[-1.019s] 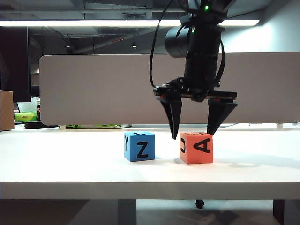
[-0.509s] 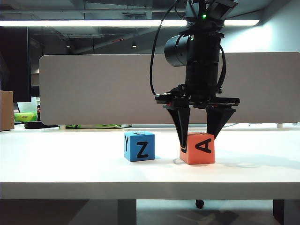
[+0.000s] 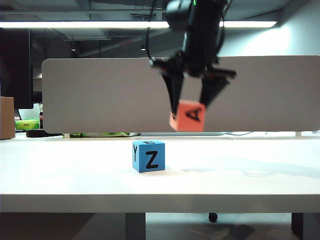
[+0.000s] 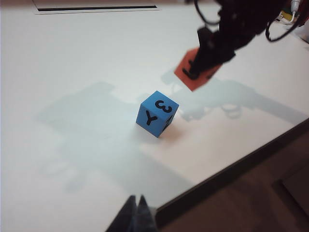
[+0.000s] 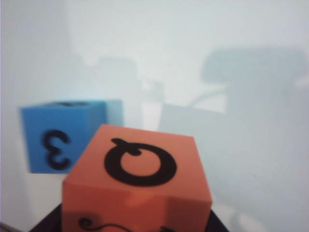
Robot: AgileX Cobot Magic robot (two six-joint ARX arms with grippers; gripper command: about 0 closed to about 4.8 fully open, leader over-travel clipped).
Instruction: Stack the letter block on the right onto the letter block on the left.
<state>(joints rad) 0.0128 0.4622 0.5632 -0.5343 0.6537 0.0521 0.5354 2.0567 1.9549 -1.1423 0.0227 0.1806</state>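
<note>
In the exterior view we see the right pincer (image 3: 191,111) high above the tabletop (image 3: 70,170), with the orange letter block (image 3: 188,115) clamped between its two dark fingers. The block hangs in the air, clear of the tabletop, and a little tilted. The blue letter block (image 3: 148,156) stands alone on the tabletop, to the left of and below the orange one. The two blocks are apart; the orange one is not yet over the blue one. We judge that the pick-up is done and that the carrying to the left is under way.

In the left wrist view we see the blue letter block (image 4: 157,113) on the white tabletop (image 4: 72,63), with nothing on top of it. The orange letter block (image 4: 194,73) is further away and to the right, held by the right pincer (image 4: 197,67) of the dark arm. The left pincer (image 4: 136,216) shows only as two dark tips near the close edge of the tabletop, pressed together and holding nothing, well apart from both blocks.

In the right wrist view the orange letter block (image 5: 137,181) fills the near part of the picture, gripped at its sides by the right pincer, whose fingers are almost hidden. The blue letter block (image 5: 65,135) lies below and beside it on the tabletop (image 5: 193,58).

What is left, in our judgement: to bring the orange block exactly over the blue one, lower it until it rests flat, and let it go.
</note>
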